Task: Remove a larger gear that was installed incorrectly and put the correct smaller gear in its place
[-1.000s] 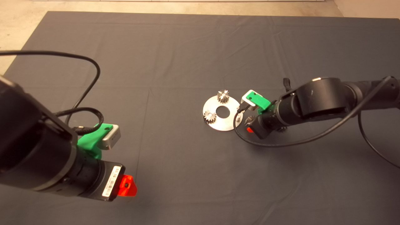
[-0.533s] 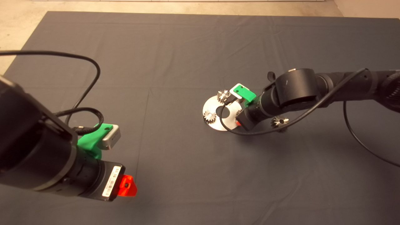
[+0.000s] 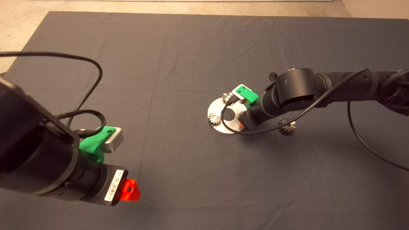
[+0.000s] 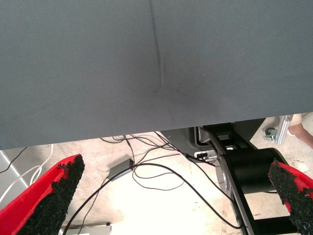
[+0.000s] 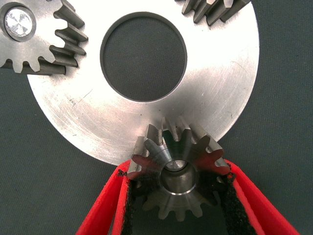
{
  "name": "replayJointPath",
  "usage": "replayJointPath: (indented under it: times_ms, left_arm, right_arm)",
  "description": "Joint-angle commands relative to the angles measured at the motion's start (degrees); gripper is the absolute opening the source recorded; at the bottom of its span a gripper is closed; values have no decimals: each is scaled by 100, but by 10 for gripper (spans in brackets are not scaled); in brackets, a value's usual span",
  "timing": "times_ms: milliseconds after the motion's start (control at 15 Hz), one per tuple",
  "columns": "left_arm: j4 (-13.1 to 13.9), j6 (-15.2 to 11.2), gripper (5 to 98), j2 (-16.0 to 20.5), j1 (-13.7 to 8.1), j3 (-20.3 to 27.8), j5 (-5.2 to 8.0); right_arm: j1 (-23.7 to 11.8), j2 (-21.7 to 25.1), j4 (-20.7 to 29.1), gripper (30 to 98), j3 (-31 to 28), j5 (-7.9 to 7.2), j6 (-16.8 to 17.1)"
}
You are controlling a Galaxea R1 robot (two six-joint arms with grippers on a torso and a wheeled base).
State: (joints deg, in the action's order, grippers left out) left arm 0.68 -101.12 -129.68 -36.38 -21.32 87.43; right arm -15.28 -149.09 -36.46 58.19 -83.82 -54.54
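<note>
Red fingers (image 5: 115, 205) of the right gripper (image 5: 178, 205) clamp the smaller gear (image 5: 178, 171) at the disc (image 5: 230, 93) rim, right of the mat's (image 3: 179, 48) centre, apparently lining it up for seating. Larger gear (image 3: 287, 127) lies discarded beside that arm. Left gripper (image 4: 176, 196) waits spread at the near-left edge.
</note>
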Motion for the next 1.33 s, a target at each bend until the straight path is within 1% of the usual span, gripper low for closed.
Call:
replayJointPath:
  times_ms: [0,667,867,1000,1133,1200,1267]
  left_arm:
    - [108,-13,978,-1,-36,86,757]
    - [108,-13,978,-1,-36,86,757]
    - [108,-13,978,-1,-36,86,757]
    - [108,-13,978,-1,-36,86,757]
    - [108,-13,978,-1,-36,86,757]
    - [108,-13,978,-1,-36,86,757]
    - [108,-13,978,-1,-36,86,757]
  right_arm:
    - [-143,-20,34,395,16,-21,-15]
    - [-143,-13,34,398,-2,-21,-4]
    - [-143,-11,34,409,-2,-37,-4]
    - [-143,-11,34,433,-11,-47,-4]
    - [-143,-11,34,433,-19,-47,-4]
    - [-147,2,47,464,-59,-60,-4]
    - [-186,15,191,478,-211,-65,4]
